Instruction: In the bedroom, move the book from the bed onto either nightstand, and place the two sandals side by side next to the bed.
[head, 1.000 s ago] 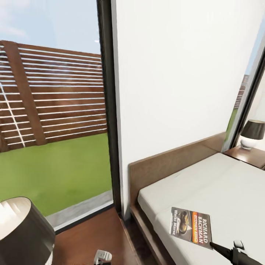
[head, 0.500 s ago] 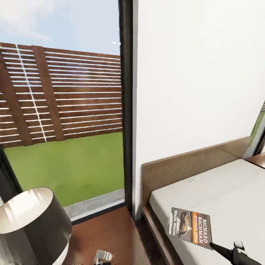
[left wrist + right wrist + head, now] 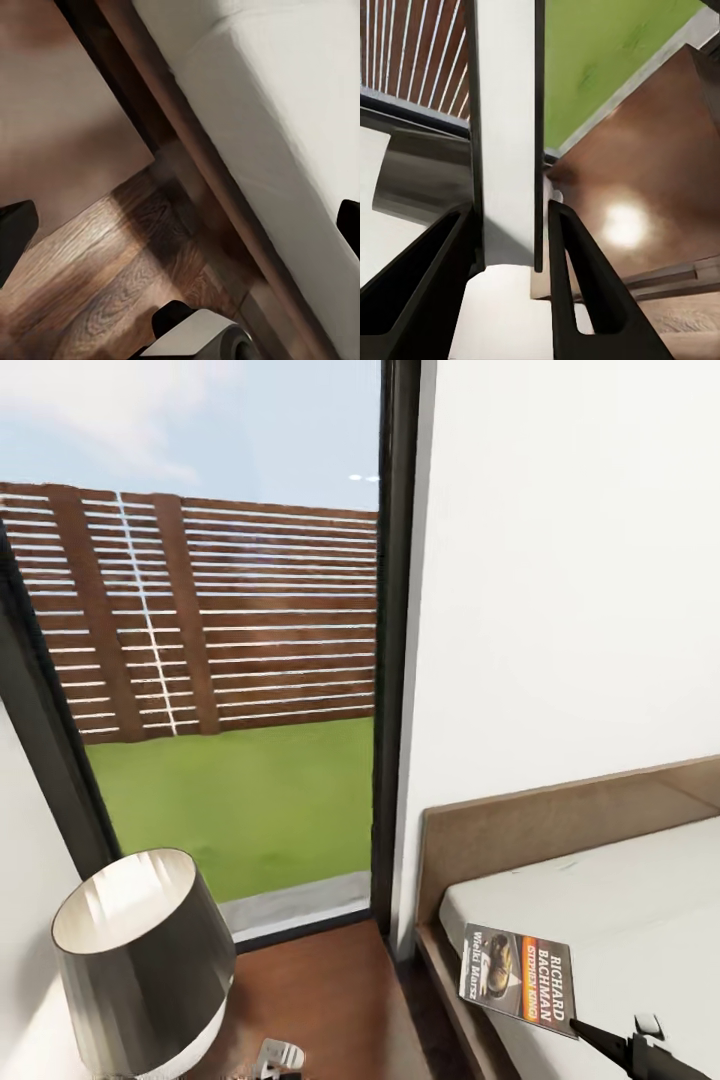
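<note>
Right pincer clamped on the book, held above the bed edge at right. Left pincer spread wide over wood-plank floor. Nightstand near left carries a dark lamp; tall window beyond, white wall right.

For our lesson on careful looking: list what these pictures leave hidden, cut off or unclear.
- Right gripper, head view: holds the book; its arm is cut by the picture's edge.
- Book, right wrist view: seen edge-on, cover hidden.
- Lamp, head view: base cut off below.
- Bed: far end out of frame.
- Left gripper: fingertips at the picture's edges, jaws wide.
</note>
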